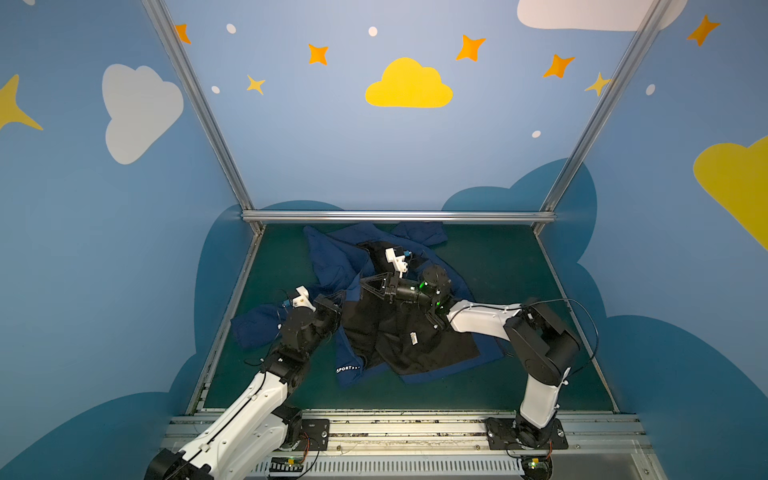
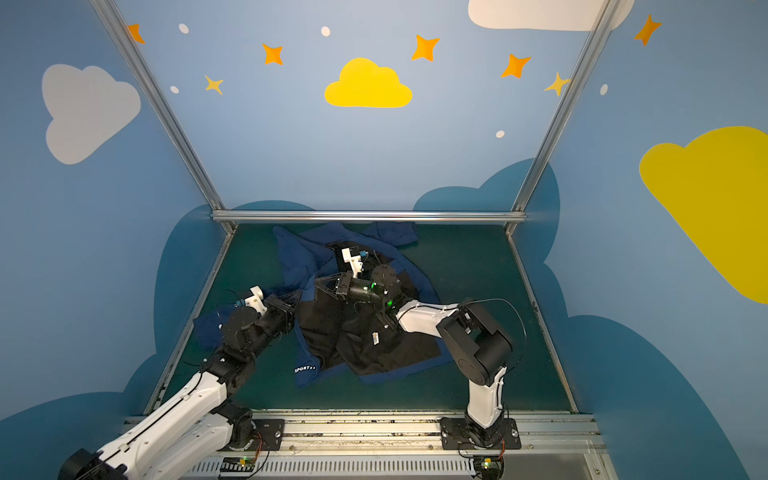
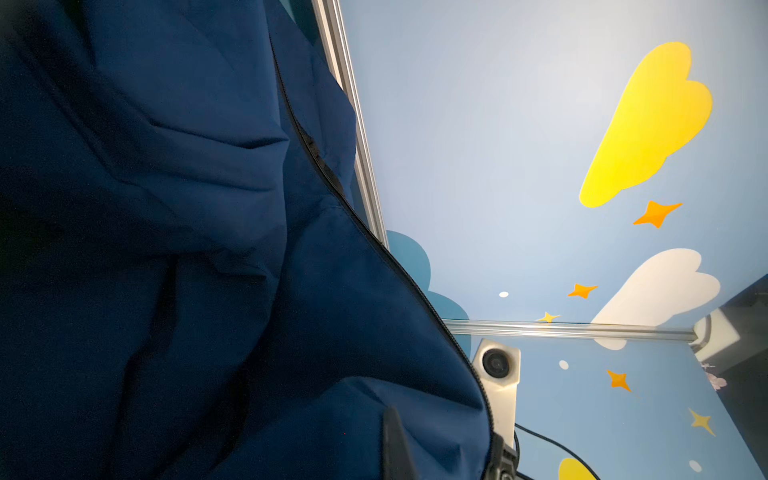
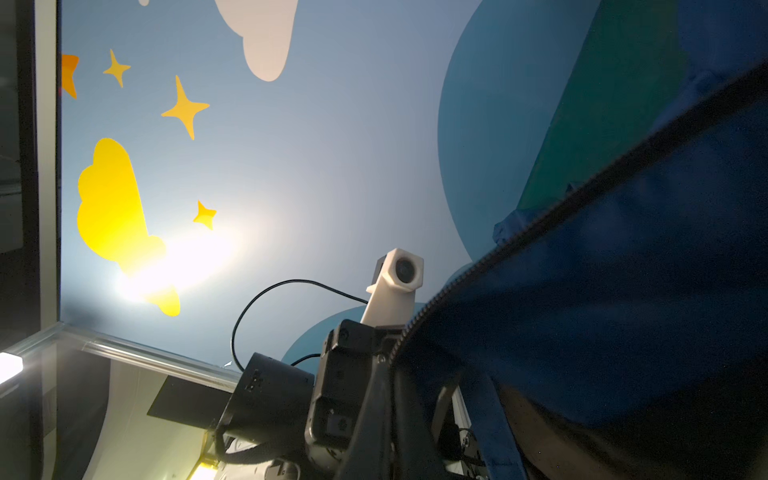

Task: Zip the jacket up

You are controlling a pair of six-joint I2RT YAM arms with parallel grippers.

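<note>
Navy cloth with a black lining fills the middle of the green worktop [image 1: 498,291] in both top views: the jacket [image 1: 332,257] [image 2: 299,259] lies open and crumpled, lining up, with its white SPORT lettering [image 1: 347,369] at the near hem. You see the left gripper [image 1: 340,297] at the jacket's left front edge. The right gripper [image 1: 364,284] is just beside it, reaching across the lining. Both sets of jaws are closed on the navy edge, which stands raised off the worktop between them. From the left wrist you look up along raised navy fabric, with the dark zipper [image 3: 415,291] running down its border toward one black finger [image 3: 395,440] at the frame's edge. From the right wrist the zipper [image 4: 540,224] crosses the picture in a taut line and ends at the right gripper, whose jaws pinch that edge. Your right gripper's own jaws show there at the bottom centre.
</note>
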